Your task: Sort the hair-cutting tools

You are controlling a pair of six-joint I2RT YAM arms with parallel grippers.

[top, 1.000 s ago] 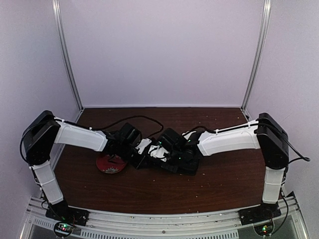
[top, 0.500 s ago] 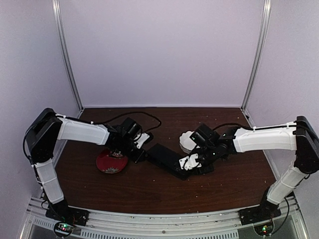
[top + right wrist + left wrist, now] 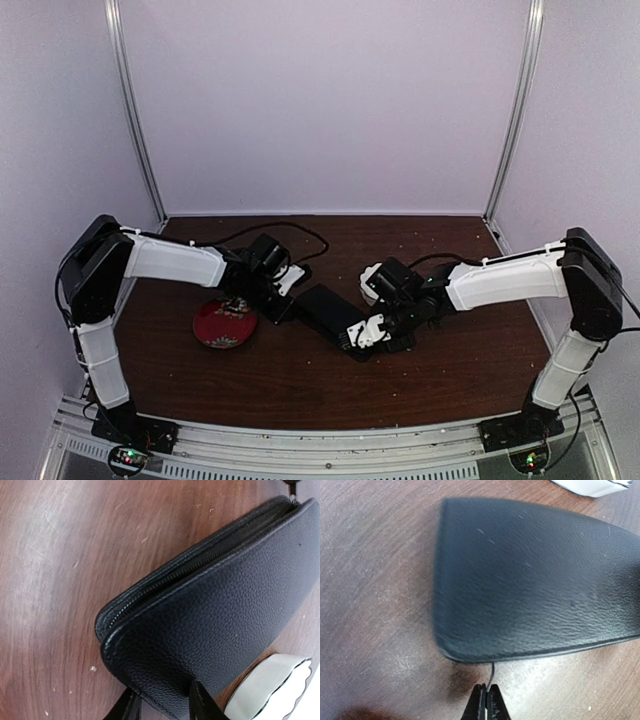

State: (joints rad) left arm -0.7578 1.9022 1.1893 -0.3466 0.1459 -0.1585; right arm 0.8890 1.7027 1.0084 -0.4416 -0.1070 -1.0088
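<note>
No hair-cutting tools show in any view. A flat black zip case [image 3: 322, 308] lies slantwise on the brown table, its zip [image 3: 165, 575] closed along the edge. My left gripper [image 3: 280, 306] sits at the case's left end, shut on a thin dark pull cord [image 3: 492, 672] that comes out of the case's edge [image 3: 530, 652]. My right gripper [image 3: 364, 334] is at the case's right end. In the right wrist view its fingers [image 3: 200, 702] straddle the case's rounded corner [image 3: 165, 655] and press on it from both sides.
A red flowered plate [image 3: 222, 325] lies left of the case, under the left forearm. A white scalloped dish [image 3: 374, 279] stands just behind the case's right end, also seen as the white dish [image 3: 270, 685]. Cables trail over the back of the table [image 3: 450, 380].
The right arm swung out to the right, uncovering the case, then came back and closed on its right end. The left gripper stayed shut at the left end.
</note>
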